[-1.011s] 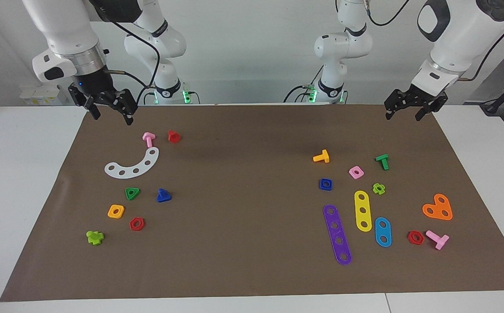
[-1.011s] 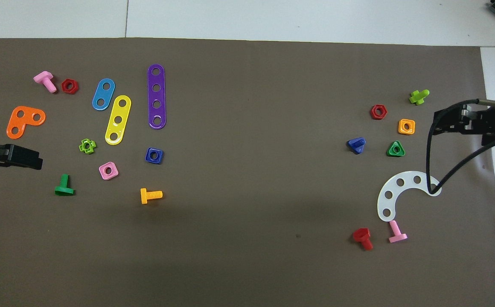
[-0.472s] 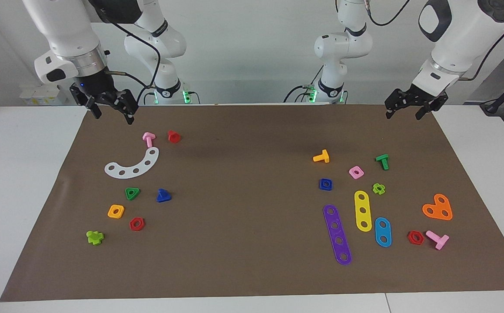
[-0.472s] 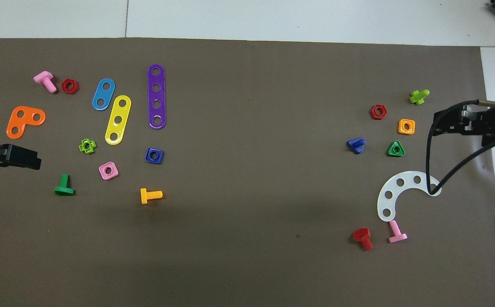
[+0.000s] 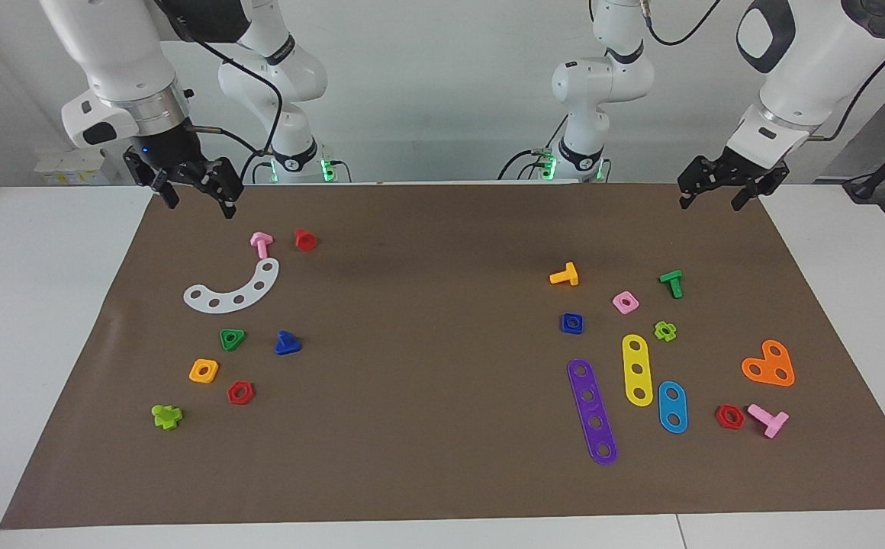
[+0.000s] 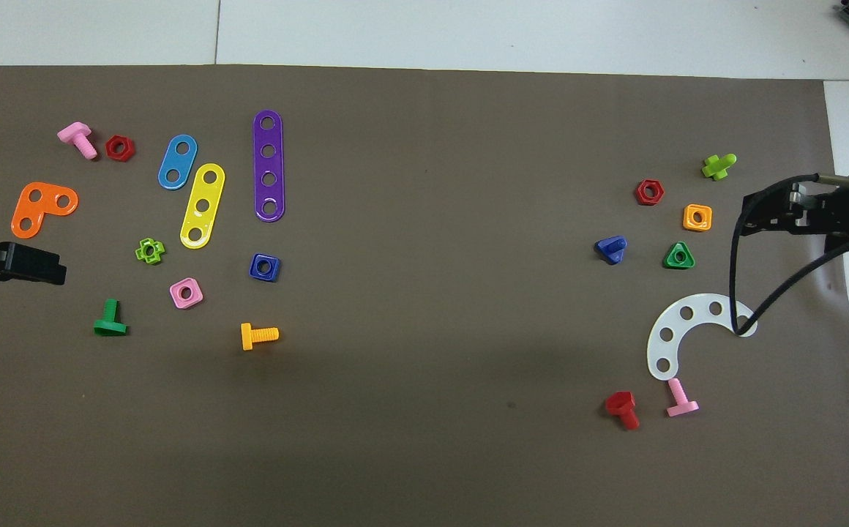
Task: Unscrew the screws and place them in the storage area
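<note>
1. While both arms hang raised at the robots' edge of the brown mat (image 5: 442,473), no piece is held: the right gripper (image 5: 192,192) and the left gripper (image 5: 719,187) each have their fingers spread and empty.
2. Farther out, at the right arm's end, the dark-blue bolt (image 5: 287,343) lies loose on the mat, beside the green triangular nut (image 5: 232,338) and apart from it.
3. I judge the unscrewing is finished for this bolt, and the arms wait.
4. A next move would need the right gripper to come down over the bolt and pinch its triangular head.
</note>
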Action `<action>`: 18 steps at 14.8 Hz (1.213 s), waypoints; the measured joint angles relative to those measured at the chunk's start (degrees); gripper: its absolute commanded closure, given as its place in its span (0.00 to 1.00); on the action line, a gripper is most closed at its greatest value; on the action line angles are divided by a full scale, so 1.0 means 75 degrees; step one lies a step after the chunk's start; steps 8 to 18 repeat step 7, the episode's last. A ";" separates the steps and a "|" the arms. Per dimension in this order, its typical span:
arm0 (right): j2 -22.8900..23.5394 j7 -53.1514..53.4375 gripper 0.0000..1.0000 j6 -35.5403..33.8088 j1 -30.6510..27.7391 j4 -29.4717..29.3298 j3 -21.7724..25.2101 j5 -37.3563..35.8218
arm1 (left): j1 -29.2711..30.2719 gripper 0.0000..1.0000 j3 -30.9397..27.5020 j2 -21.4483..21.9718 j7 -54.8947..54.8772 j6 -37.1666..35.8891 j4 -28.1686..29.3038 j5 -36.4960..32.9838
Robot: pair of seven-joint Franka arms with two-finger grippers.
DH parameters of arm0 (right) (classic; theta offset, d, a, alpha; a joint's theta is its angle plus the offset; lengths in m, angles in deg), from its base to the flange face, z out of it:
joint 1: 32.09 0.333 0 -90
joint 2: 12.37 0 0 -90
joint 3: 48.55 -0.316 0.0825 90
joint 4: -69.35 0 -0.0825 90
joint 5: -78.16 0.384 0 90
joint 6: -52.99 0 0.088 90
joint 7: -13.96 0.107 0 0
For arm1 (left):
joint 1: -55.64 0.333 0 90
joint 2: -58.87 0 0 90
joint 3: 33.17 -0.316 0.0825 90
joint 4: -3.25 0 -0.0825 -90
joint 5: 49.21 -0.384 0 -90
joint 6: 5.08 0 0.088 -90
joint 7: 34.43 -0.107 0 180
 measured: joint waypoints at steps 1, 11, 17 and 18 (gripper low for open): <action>-0.0004 0.0000 0.00 0.0000 0.0000 0.0004 -0.0001 0.0000 | 0.0002 0.00 -0.0003 0.0000 0.0000 0.0035 0.0000 0.0000; -0.0038 0.0000 0.00 0.0000 0.0001 0.0079 -0.0019 0.0000 | 0.0012 0.00 -0.0051 0.0000 0.0000 0.0187 0.0000 0.0000; -0.0038 0.0000 0.00 0.0000 0.0001 0.0079 -0.0019 0.0000 | 0.0012 0.00 -0.0051 0.0000 0.0000 0.0187 0.0000 0.0000; -0.0038 0.0000 0.00 0.0000 0.0001 0.0079 -0.0019 0.0000 | 0.0012 0.00 -0.0051 0.0000 0.0000 0.0187 0.0000 0.0000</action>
